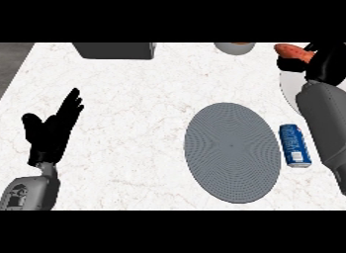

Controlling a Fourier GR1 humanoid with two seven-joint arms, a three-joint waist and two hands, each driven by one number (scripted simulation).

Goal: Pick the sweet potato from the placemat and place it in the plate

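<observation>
I see right hand point(327, 60) curled round orange sweet potato point(292, 51) above white plate point(287, 89); left hand point(53, 129) open, resting over tabletop point(132, 108)

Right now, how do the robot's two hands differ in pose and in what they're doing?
The left hand shows at the view's left, open with fingers straight and pointing up, holding nothing; the right hand is at the upper right, curled round the sweet potato. The left hand is over bare counter; the right hand is above the white plate, past the grey placemat. Both are black on grey forearms.
</observation>
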